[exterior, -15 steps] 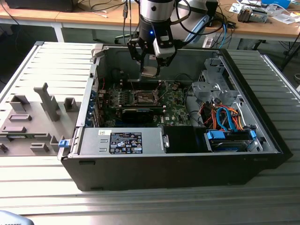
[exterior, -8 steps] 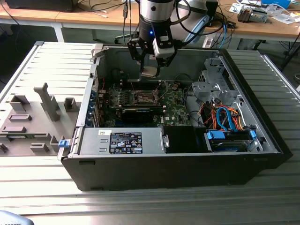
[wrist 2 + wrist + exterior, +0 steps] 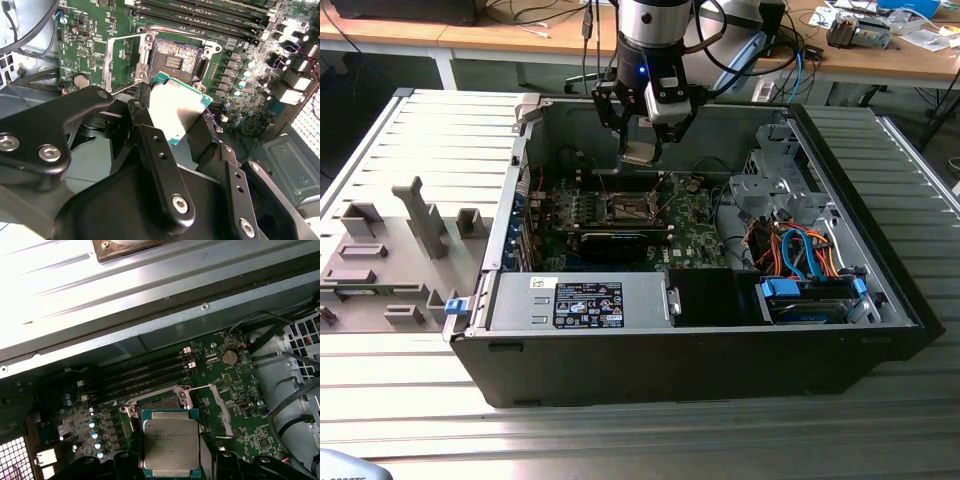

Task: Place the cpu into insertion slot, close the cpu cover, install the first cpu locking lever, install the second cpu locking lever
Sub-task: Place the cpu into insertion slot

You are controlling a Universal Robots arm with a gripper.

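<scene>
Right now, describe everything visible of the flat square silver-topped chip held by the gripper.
The flat square silver-topped chip has a pale matte metal lid on a green base. The black gripper clamps two opposite sides, holding it in the air above the green circuit board, clear of the open dark square socket.

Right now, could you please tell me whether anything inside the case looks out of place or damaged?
Nothing stands out. The claw grips the cpu by its edges above the open, empty insertion slot; nothing looks bent or spilled.
</scene>
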